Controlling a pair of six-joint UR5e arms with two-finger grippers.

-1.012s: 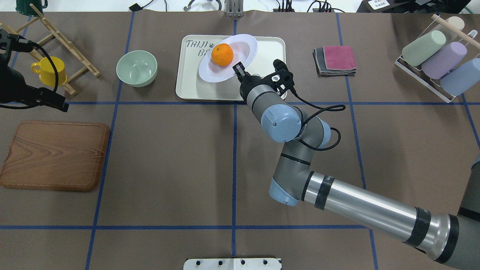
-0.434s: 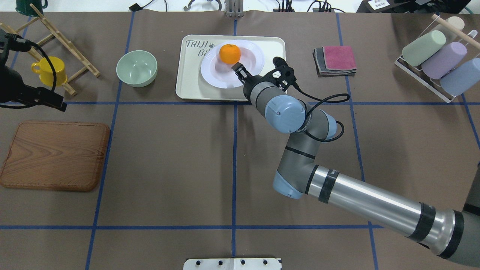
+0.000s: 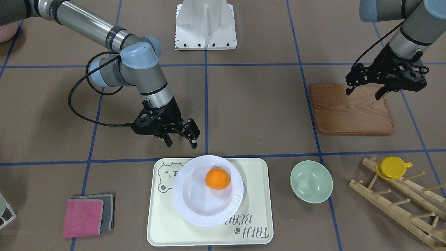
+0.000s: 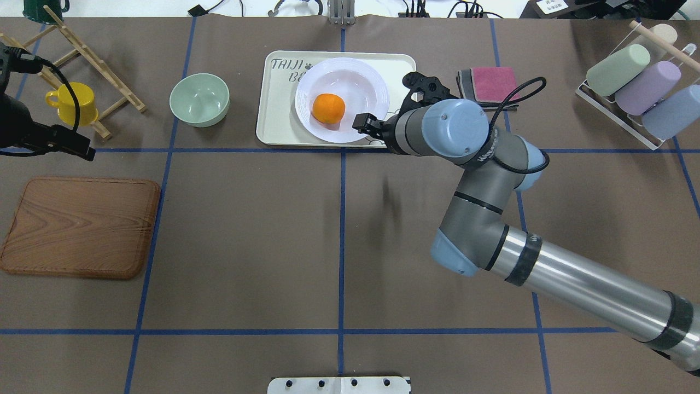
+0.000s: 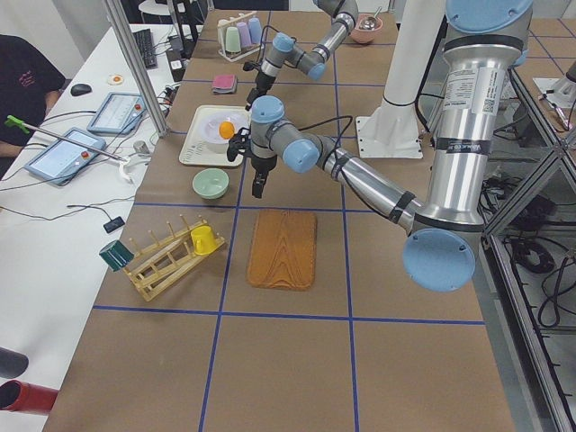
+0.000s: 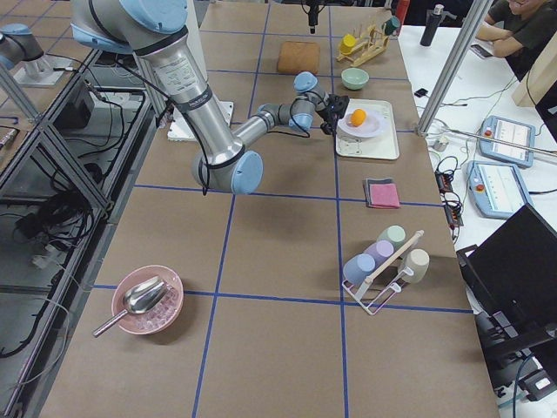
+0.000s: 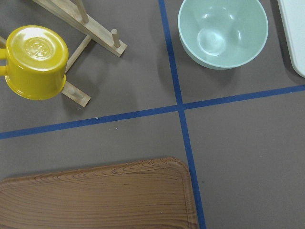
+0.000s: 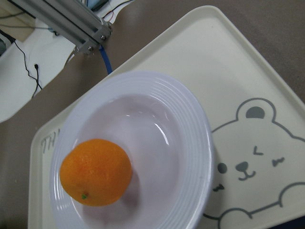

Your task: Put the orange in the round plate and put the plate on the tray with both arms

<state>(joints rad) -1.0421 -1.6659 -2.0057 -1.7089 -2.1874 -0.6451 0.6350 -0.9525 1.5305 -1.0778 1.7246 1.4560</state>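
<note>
The orange (image 4: 328, 108) lies in the white round plate (image 4: 361, 76), toward its robot-side left. The plate sits flat on the cream bear-face tray (image 4: 273, 123). My right gripper (image 3: 180, 139) hangs open and empty just off the tray's robot-side edge, apart from the plate (image 3: 195, 212) and the orange (image 3: 217, 179). The right wrist view looks down on the orange (image 8: 95, 171), the plate (image 8: 190, 143) and the tray (image 8: 248, 95), with no fingers showing. My left gripper (image 3: 363, 93) is open and empty above the back edge of the wooden board, far from the tray (image 3: 258, 195).
A pale green bowl (image 4: 199, 99) stands left of the tray. A yellow cup (image 4: 70, 103) hangs on a wooden rack (image 4: 93, 60). The brown wooden board (image 4: 79, 227) lies at near left. Folded cloths (image 4: 489, 87) and a rack of pastel cups (image 4: 637, 90) are to the right.
The plate was tilted with my right gripper's finger at its rim. It now lies flat on the tray, the orange has rolled inside it, and the gripper has pulled back to the right.
</note>
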